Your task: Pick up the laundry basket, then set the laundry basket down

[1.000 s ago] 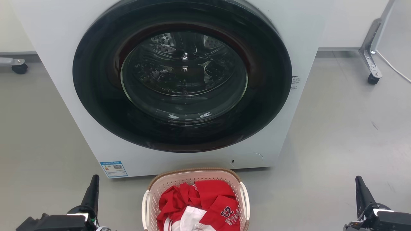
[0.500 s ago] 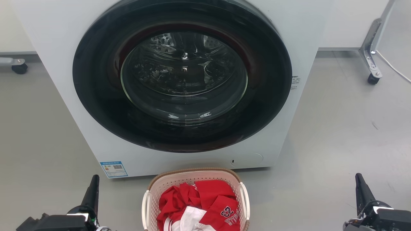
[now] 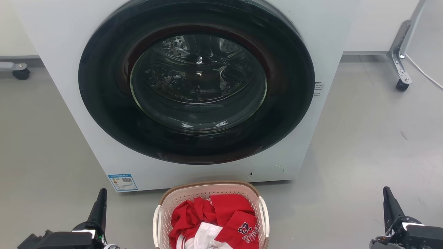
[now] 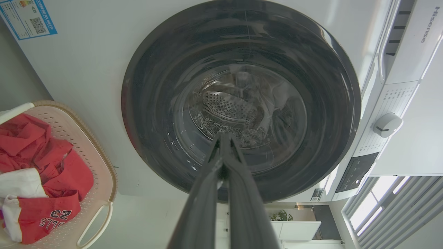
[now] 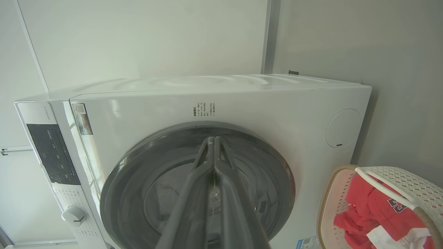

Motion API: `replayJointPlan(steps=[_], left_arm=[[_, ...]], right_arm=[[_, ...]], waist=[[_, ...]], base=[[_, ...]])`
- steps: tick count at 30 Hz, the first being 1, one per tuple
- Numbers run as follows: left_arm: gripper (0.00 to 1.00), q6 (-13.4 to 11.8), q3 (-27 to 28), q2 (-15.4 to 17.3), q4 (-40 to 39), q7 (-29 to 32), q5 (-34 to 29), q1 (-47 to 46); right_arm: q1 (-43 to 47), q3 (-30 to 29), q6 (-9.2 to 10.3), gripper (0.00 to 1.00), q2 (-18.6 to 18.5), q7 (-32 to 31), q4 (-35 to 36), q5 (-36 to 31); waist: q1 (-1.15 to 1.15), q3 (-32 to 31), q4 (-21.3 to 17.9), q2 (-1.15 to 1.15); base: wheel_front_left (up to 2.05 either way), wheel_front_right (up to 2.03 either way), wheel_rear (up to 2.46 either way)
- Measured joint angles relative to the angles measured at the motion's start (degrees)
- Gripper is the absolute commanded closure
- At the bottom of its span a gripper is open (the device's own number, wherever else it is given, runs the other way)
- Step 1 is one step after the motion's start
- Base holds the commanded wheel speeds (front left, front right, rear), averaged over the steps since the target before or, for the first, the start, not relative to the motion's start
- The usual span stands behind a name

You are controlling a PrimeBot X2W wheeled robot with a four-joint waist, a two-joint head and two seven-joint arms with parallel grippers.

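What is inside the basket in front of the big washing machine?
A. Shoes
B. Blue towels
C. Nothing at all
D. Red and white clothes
D: the laundry basket holds a heap of red and white clothes, and one red piece shows the number 23.
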State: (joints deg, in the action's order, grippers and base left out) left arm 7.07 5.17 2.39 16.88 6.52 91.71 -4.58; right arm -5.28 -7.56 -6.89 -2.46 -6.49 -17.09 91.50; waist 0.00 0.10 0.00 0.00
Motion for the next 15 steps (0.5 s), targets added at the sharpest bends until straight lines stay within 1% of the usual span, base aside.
replayJointPlan(steps=[15], left_arm=[[1.00, 0.0, 0.0, 0.0, 0.0, 0.0, 0.0, 0.0]], right_arm=[[0.0, 0.0, 0.00, 1.00, 0.0, 0.0, 0.0, 0.0]], waist=[[0.00, 0.0, 0.0, 0.00]], base=[[0.00, 0.00, 0.00]])
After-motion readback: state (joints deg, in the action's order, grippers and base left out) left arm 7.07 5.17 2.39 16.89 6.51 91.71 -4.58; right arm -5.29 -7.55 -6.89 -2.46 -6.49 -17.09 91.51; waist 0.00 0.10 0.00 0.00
